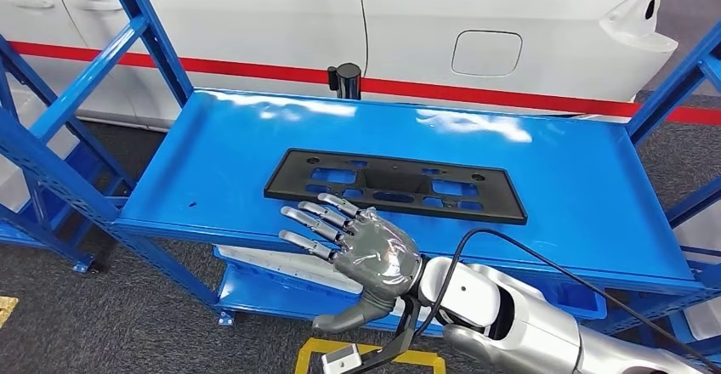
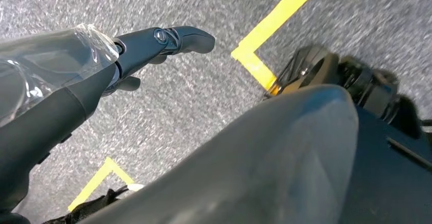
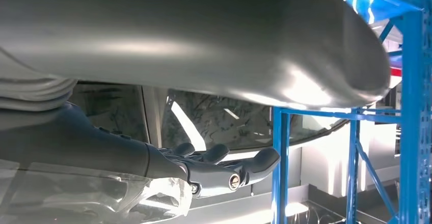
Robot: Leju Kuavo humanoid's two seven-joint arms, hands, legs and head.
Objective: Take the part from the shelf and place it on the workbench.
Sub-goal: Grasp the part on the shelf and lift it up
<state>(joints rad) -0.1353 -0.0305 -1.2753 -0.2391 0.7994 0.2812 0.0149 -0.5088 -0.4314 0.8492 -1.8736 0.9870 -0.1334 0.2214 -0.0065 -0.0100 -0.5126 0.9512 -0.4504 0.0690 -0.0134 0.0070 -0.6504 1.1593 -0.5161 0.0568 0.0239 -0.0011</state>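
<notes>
Grey carpet floor (image 1: 127, 323), yellow tape lines (image 2: 275, 25), white car (image 1: 425, 25) behind.

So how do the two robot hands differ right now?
The right robot hand is raised at the front edge of the blue shelf, fingers spread toward the black part; the left robot hand hangs low over grey floor with yellow lines. The right reaches toward work; the left is away from it. Both hold nothing and wear clear plastic.
</notes>
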